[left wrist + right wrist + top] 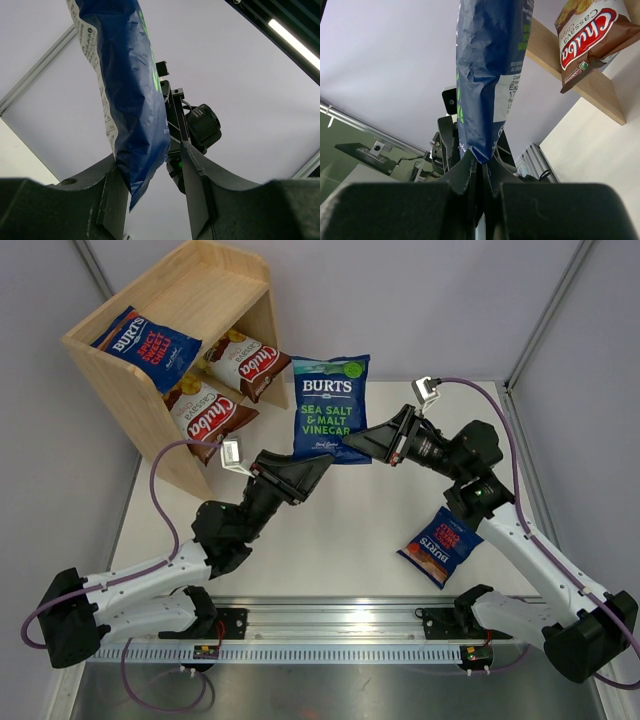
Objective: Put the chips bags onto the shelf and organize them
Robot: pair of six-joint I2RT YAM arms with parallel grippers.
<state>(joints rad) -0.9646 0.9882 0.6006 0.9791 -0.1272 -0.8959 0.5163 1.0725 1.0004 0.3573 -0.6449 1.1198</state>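
Observation:
A large blue Burts chips bag (328, 405) with a green label hangs upright in the air between both arms. My right gripper (362, 445) is shut on its lower right corner, and the right wrist view shows the corner (487, 75) pinched in the jaws (482, 160). My left gripper (318, 468) sits at the lower left corner. In the left wrist view the bag (130, 100) hangs between the fingers (150, 155), touching one, with a gap to the other. The wooden shelf (215, 280) holds two Chuba bags (245, 365) (208, 415) and a Burts bag (148, 345).
A small blue Burts bag (440, 545) with a red label lies on the white table near my right arm. The right wrist view shows a Chuba bag (592, 40) overhanging a shelf board (585, 85). Grey walls close in the back and sides.

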